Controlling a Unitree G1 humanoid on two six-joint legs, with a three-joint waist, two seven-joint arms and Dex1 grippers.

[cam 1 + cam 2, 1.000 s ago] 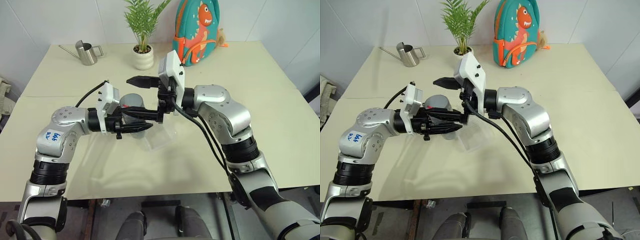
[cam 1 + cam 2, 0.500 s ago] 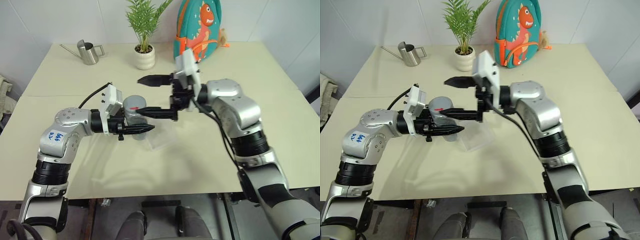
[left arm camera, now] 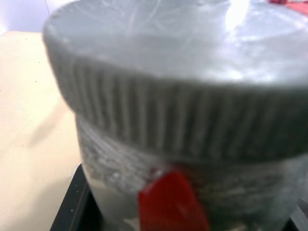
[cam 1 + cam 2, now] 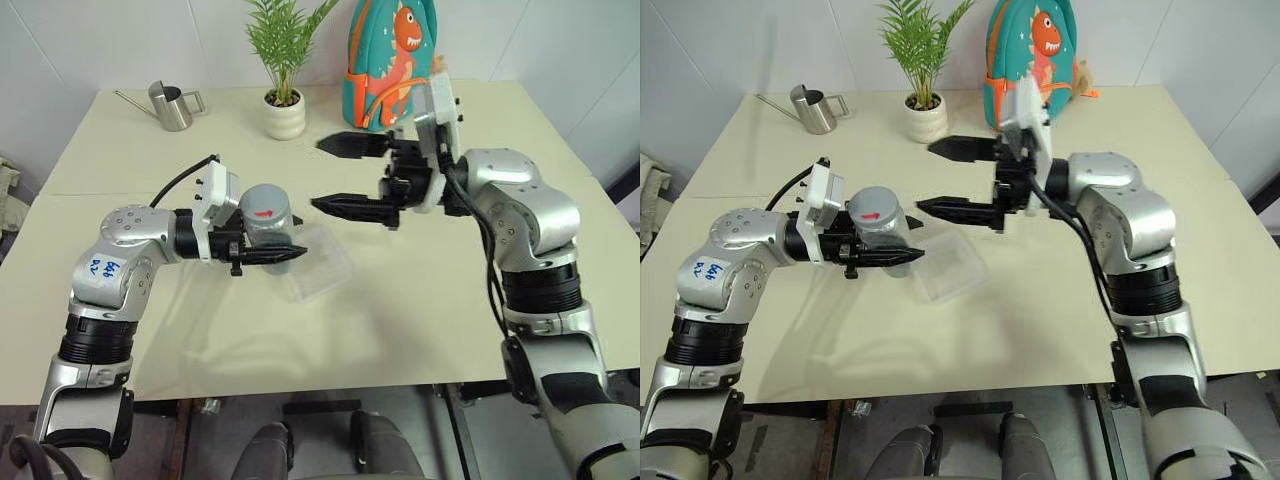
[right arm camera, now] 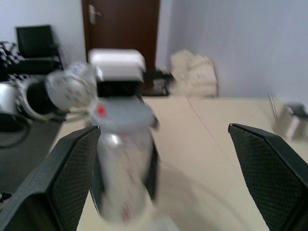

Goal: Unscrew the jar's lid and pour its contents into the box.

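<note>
Jar (image 4: 262,222), lid (image 4: 264,201) on: clamped in left claw (image 4: 285,253), held above desk (image 4: 420,290) beside the box (image 4: 318,262). Right claw (image 4: 335,175): fingers spread wide, empty, level, near the jar but apart. Box: on desk, centre.

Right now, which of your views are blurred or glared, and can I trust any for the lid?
Left wrist view: the grey ribbed screw lid is very close and soft, with white glare on top. Right wrist view: the translucent whitish plastic jar is smeared, though the black fingers are crisp. Left eye view: sharp, evenly lit; trust it for the lid.
</note>
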